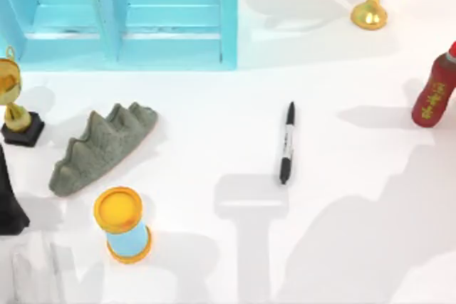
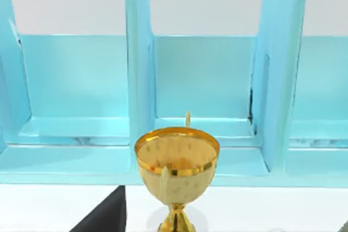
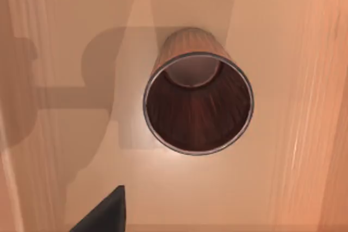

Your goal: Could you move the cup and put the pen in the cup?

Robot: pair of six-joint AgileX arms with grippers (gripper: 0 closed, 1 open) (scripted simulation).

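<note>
We judge the step in hand to be taking hold of the cup [image 3: 198, 101], which the right wrist view looks straight down into, upright on a pale surface: we should come down centred on its thin rim and grip the tapered, wood-grained brown wall gently. The slim, smooth black pen [image 1: 286, 142] with its white-grey middle lies flat right of centre on the glossy white worktop [image 1: 214, 147]. We cannot tell how either arm's jaws stand.
</note>
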